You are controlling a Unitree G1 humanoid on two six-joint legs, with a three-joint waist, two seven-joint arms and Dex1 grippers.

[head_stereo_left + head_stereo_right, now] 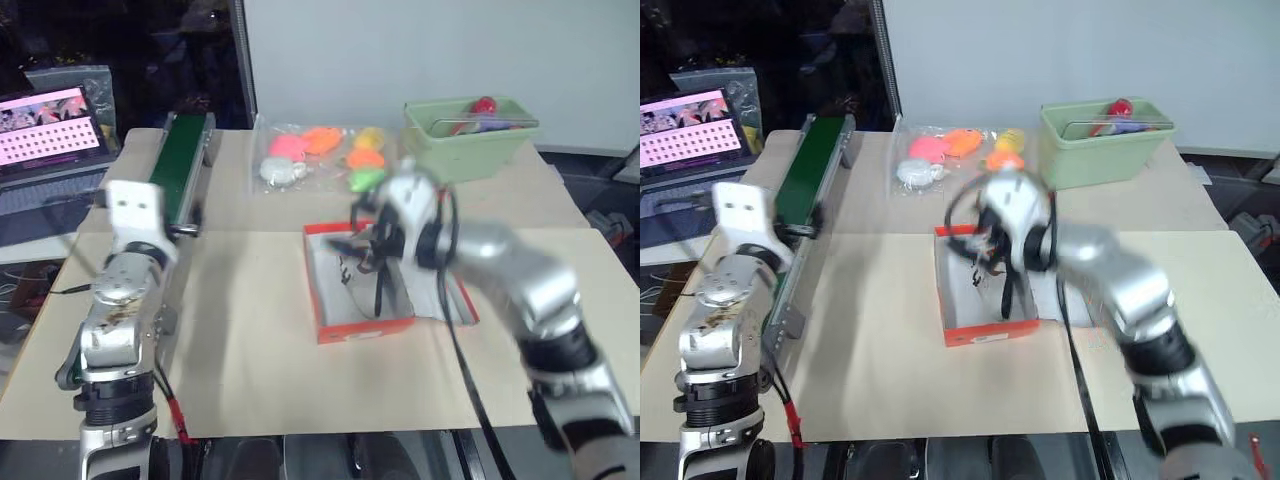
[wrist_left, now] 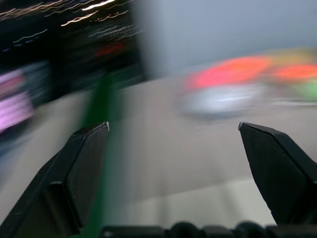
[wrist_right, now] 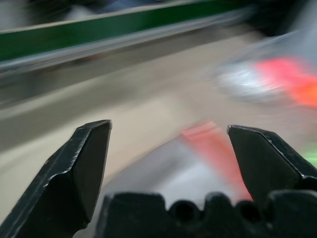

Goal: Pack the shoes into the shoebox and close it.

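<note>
The red-orange shoebox sits open in the middle of the table, white inside, with its lid flap lying out to the right. My right gripper hovers open over the box's far end, seen in the head views as a blur. A white shape with dark marks shows inside the box beneath it. It may be one of the shoes, but blur and the gripper hide most of it. My left gripper is open and empty, held level at the table's left beside the green belt, far from the box.
A green conveyor belt runs along the table's left side. Soft toys in clear wrap lie behind the box, and a pale green bin stands at the back right. A lit screen is off to the far left.
</note>
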